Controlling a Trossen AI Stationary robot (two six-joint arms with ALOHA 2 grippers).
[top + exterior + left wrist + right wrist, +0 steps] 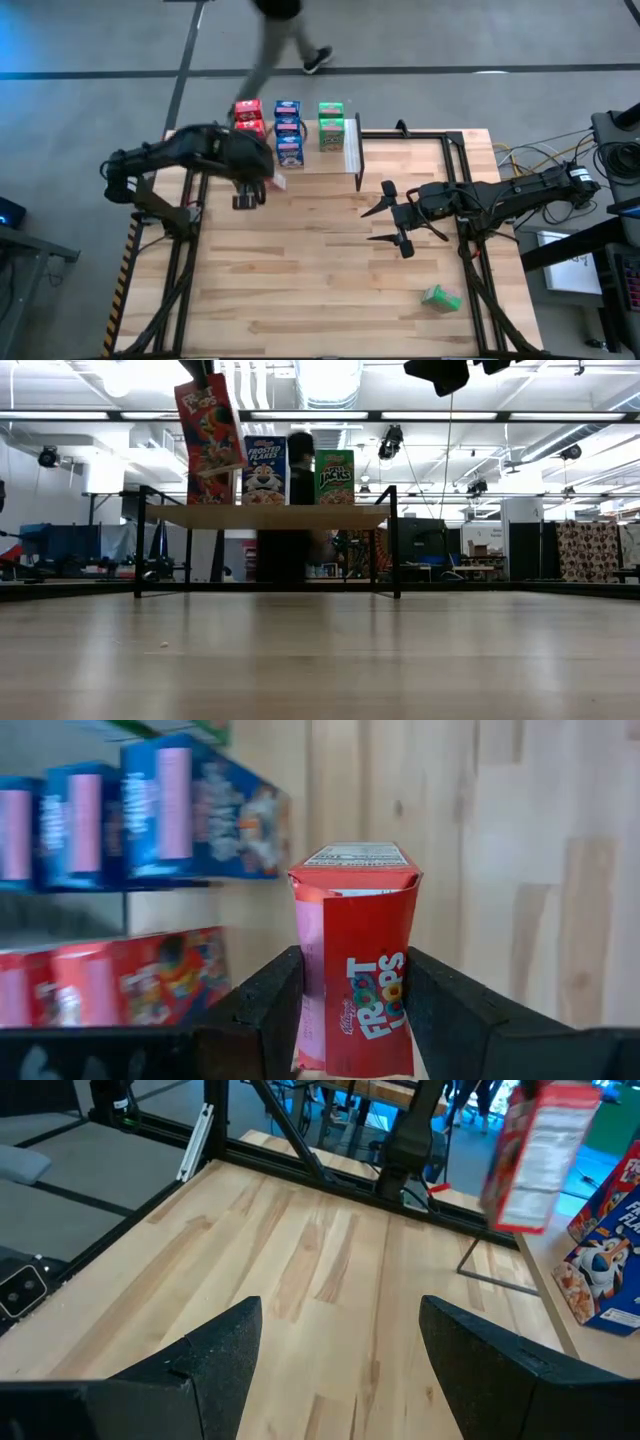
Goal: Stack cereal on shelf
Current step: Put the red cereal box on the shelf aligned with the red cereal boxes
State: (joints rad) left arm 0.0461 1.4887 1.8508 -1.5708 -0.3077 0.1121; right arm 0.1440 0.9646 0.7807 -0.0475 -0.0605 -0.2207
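My left gripper [258, 190] is shut on a red cereal box [356, 965] and holds it in the air near the shelf's left end. In the low view this red box [210, 425] hangs tilted, higher than the shelf's top board [265, 515]. On the shelf [351, 145] stand red boxes [248, 115], blue boxes [288, 130] and green boxes [331, 125]. Another green box [440, 297] lies on the table at the near right. My right gripper [386, 222] waits open over the table's middle right, its fingers [225, 1350] holding nothing. My left gripper pinches the red box between its two fingers [268, 1005], on the box's two opposite broad faces [312, 970]. Both walls are dented in where the fingers meet them. The fingers come steeply from above. The box hangs below them, tilted and clear of table and shelf.
A person walks past just beyond the table's far edge [280, 40] and shows behind the shelf [290, 510]. Black frame rails [455, 150] run along the table's right and far sides. Bare wooden tabletop [320, 280] lies between the arms and the near edge.
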